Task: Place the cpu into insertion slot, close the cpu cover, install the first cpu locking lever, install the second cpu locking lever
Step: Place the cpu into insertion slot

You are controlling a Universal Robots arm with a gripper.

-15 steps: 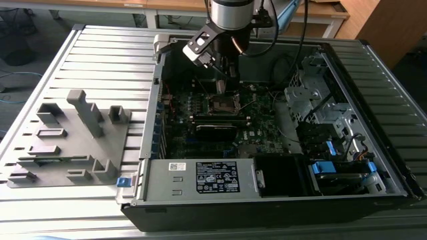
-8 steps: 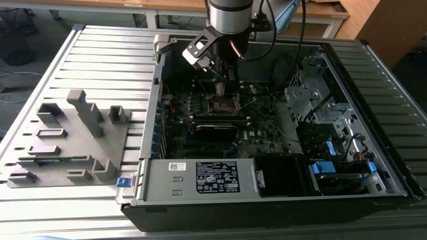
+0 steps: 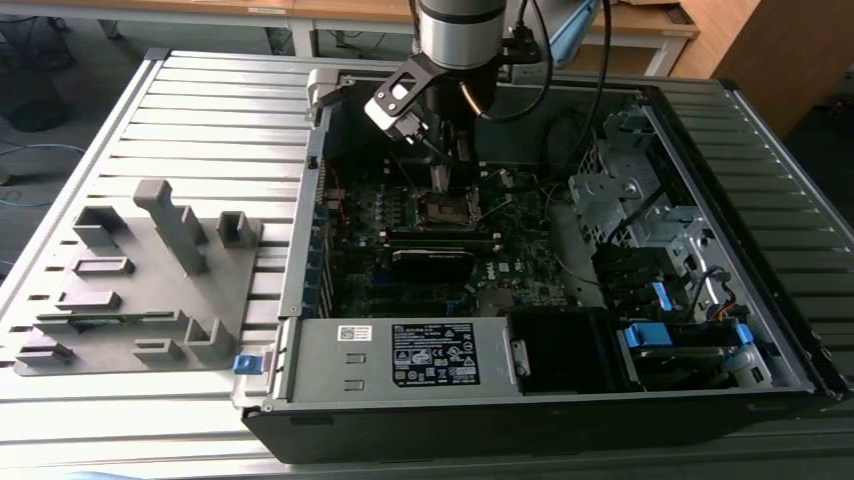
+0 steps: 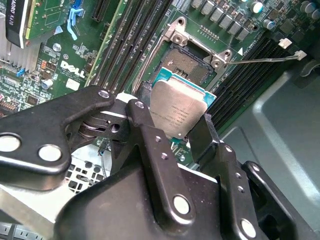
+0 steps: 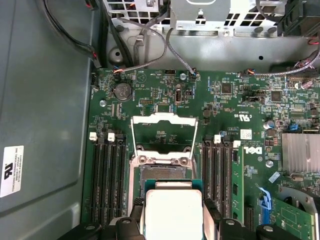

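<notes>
My gripper [image 4: 175, 120] is shut on the cpu [image 4: 176, 111], a flat square chip with a dull silvery top and a green edge, held by two opposite sides between black fingers [image 4: 142, 107]. In both wrist views the cpu [image 5: 172, 210] hangs just above the insertion slot [image 5: 162, 173], tilted and partly covering it. The slot [image 4: 192, 60] is a dark square socket with a silvery rim. The cpu cover [image 5: 163, 120] stands open on the slot's far side. A thin locking lever [image 4: 265, 59] sticks out beside the socket. In the exterior view the gripper [image 3: 441, 180] hovers over the socket [image 3: 447, 208].
Long black memory slots [image 5: 107, 175] flank the socket on both sides. A finned heat sink [image 5: 300, 152] and cables [image 5: 150, 55] lie nearby. The open case [image 3: 307, 200] walls the board in. A grey fixture block [image 3: 134, 280] sits at the exterior view's left.
</notes>
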